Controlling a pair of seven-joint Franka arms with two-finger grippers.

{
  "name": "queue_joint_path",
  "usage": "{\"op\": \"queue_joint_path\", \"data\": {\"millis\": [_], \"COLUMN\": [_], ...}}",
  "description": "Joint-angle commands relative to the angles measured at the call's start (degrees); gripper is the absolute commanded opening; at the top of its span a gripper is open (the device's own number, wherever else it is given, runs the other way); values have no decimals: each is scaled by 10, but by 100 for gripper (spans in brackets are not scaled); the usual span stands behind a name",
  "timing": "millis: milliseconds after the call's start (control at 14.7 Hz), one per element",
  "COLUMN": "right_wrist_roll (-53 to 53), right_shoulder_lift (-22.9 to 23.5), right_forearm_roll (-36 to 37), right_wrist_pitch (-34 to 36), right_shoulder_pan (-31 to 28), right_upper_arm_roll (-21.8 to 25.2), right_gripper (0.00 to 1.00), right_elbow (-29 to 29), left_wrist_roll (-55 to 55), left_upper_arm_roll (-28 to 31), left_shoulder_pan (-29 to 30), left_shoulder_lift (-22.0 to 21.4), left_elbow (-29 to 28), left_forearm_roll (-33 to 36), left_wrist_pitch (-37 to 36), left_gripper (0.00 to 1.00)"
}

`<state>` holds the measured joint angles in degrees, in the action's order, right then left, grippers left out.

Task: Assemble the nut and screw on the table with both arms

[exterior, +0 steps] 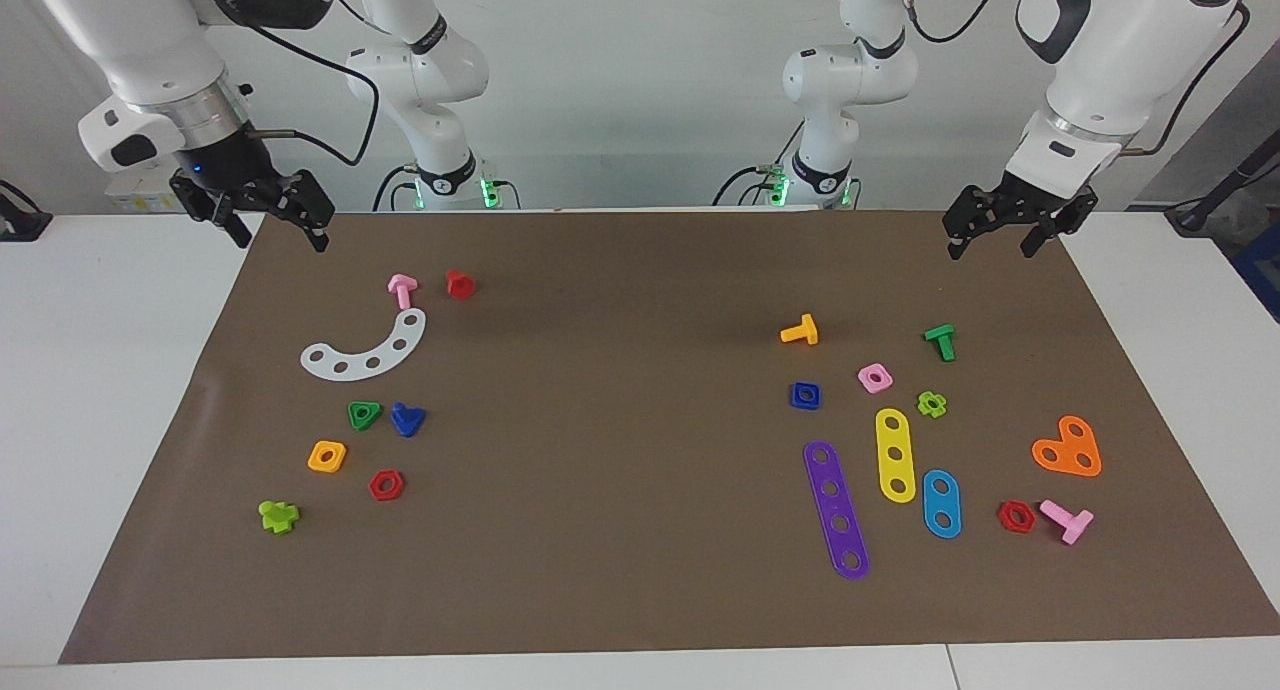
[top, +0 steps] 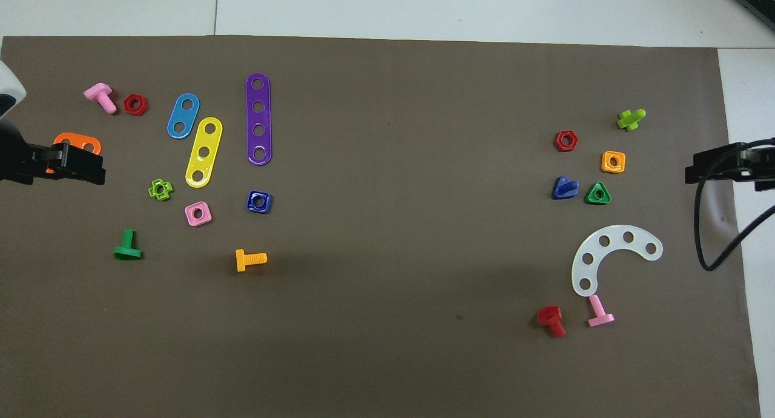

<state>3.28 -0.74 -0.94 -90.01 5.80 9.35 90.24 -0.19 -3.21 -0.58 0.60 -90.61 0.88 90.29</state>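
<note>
Facing view: you see the left gripper (exterior: 1005,232) and right gripper (exterior: 268,220) raised over the table's (exterior: 120,420) robot-side corners, jaws spread, holding nothing. The nut (exterior: 806,396) lies toward the left arm's end, the screw (exterior: 407,419) toward the right arm's, beside a green nut (exterior: 364,414).

Overhead view: nut (top: 259,202) and screw (top: 565,188) lie well apart, both grippers at the edges.

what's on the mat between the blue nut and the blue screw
Nothing: between the blue nut and the blue screw there is only bare brown mat. The overhead view shows it best; the facing view agrees.
</note>
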Motion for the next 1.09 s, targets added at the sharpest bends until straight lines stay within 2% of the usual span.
{"op": "queue_joint_path", "data": {"millis": [0, 408, 611, 815, 1019], "right_wrist_roll": [9, 3, -9, -33, -78], "right_shoulder_lift": [-8, -18, -8, 6, 42], "right_forearm_roll": [11, 9, 11, 1, -20], "right_wrist_pitch": [0, -15, -28, -87, -242], "right_shoulder_pan": [-7, -3, -1, 4, 24], "right_upper_arm_roll": [-7, -9, -11, -12, -14], "right_gripper": [100, 100, 100, 100, 100], "right_elbow": [7, 31, 42, 85, 179], "left_wrist_roll": [-5, -6, -5, -6, -6], "left_upper_arm_roll": [1, 1, 1, 1, 1], "left_shoulder_pan": [-2, -2, -2, -1, -2], "left_shoulder_lift": [-16, -16, -16, -15, -16], "left_elbow": [-17, -17, -17, -17, -17], "left_forearm_roll": [7, 7, 7, 7, 7], "left_wrist_pitch": [0, 0, 0, 0, 0], "left_gripper": [100, 100, 100, 100, 100]}}
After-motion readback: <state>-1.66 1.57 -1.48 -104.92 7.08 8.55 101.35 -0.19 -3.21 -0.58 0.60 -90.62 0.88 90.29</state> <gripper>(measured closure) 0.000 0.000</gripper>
